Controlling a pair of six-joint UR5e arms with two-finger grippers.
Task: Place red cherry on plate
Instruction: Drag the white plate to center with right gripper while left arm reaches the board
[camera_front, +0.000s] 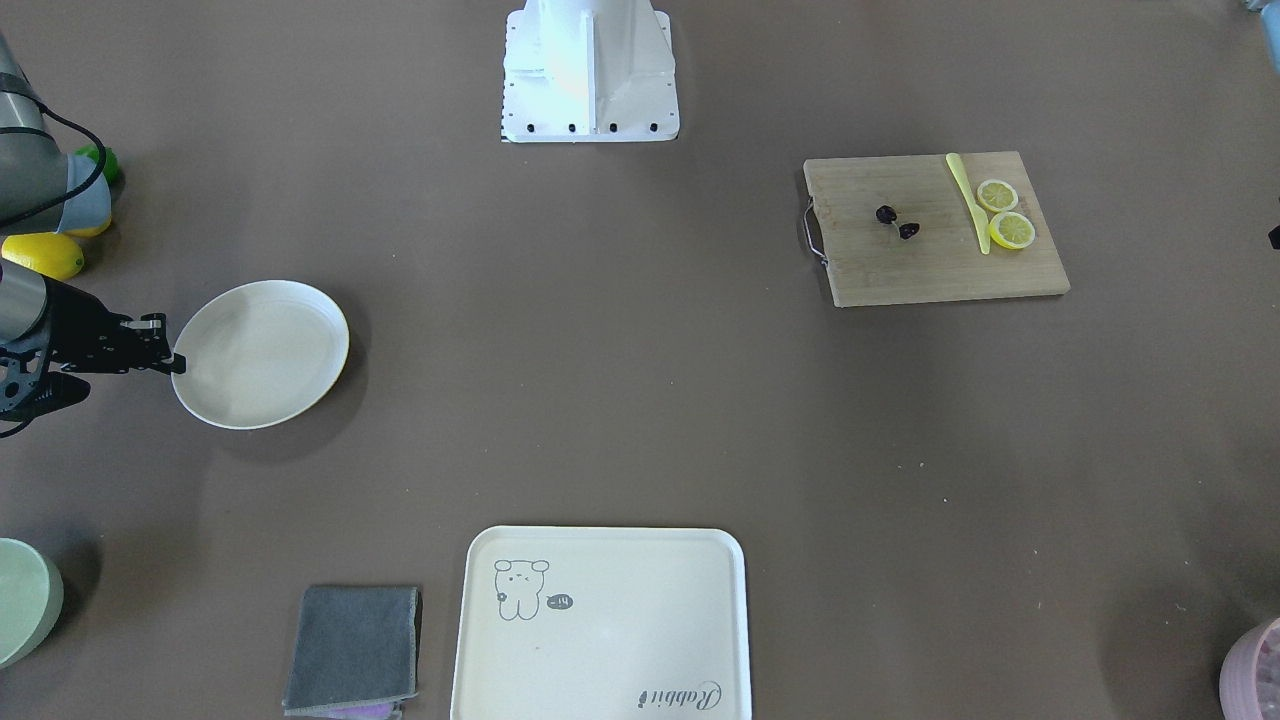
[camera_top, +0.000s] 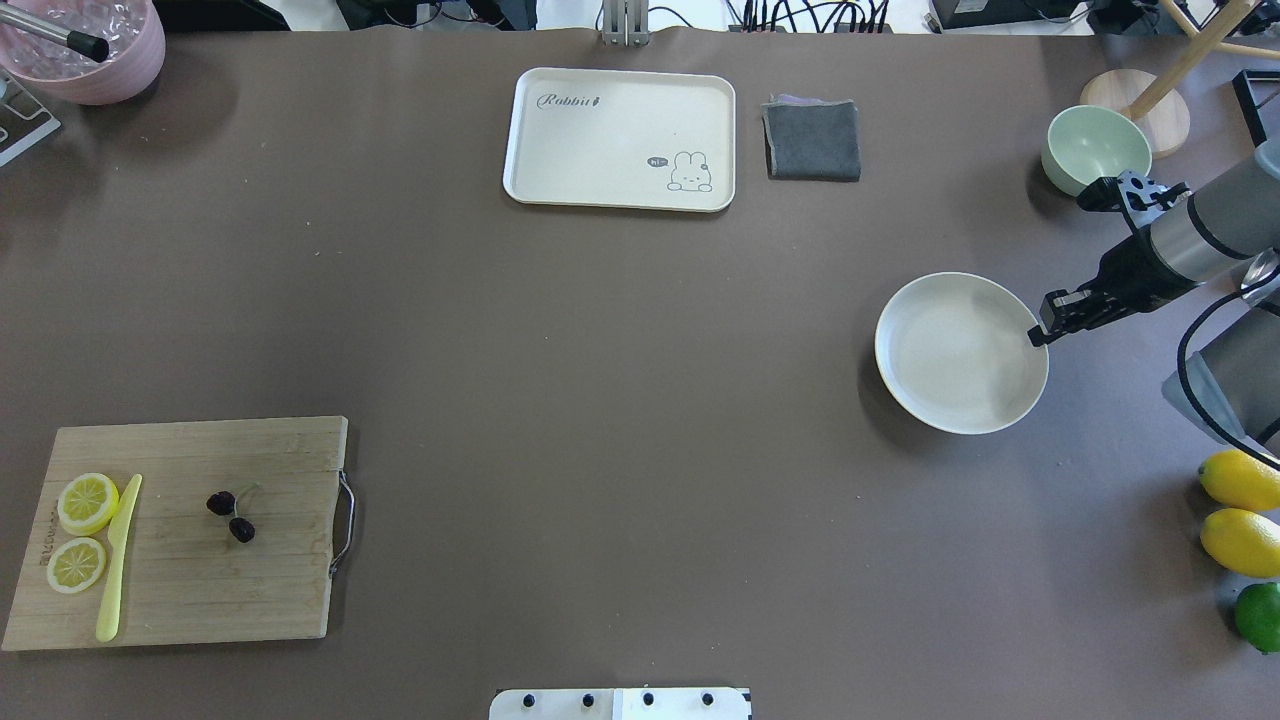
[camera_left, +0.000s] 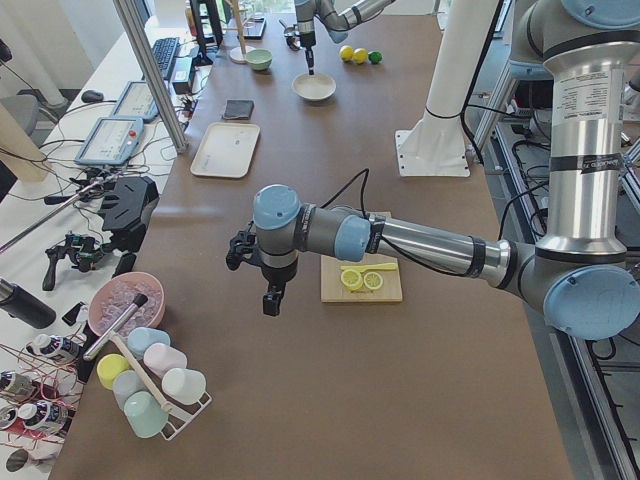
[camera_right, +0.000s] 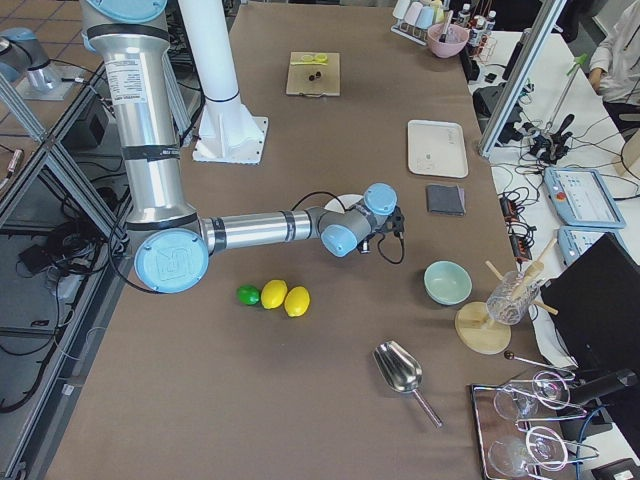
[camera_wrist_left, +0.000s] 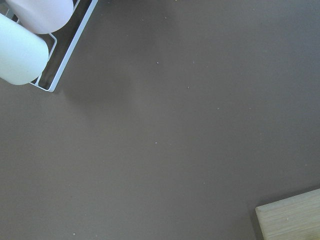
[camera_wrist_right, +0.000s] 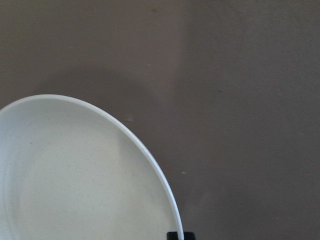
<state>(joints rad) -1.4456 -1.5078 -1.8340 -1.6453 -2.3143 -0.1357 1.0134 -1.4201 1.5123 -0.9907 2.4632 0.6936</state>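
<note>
The red cherry (camera_top: 230, 515), two tiny dark fruits on thin green stems, lies on a wooden cutting board (camera_top: 200, 590) at the table's near left. It also shows in the front view (camera_front: 897, 222). The round cream plate (camera_top: 960, 350) sits far off at the right. My right gripper (camera_top: 1040, 335) is at its right rim, shut on the edge. The right wrist view shows the plate (camera_wrist_right: 75, 175) and two black fingertips (camera_wrist_right: 175, 235), one on each side of the rim. My left gripper (camera_left: 271, 300) hangs over bare table beside the board; I cannot tell if it is open or shut.
Two lemon slices (camera_top: 88, 502) and a yellow knife (camera_top: 118, 560) share the board. At the far edge lie a cream tray (camera_top: 620, 140) and a grey cloth (camera_top: 812, 140). A green bowl (camera_top: 1095, 148), two lemons (camera_top: 1240, 480) and a lime (camera_top: 1260, 615) are at the right.
</note>
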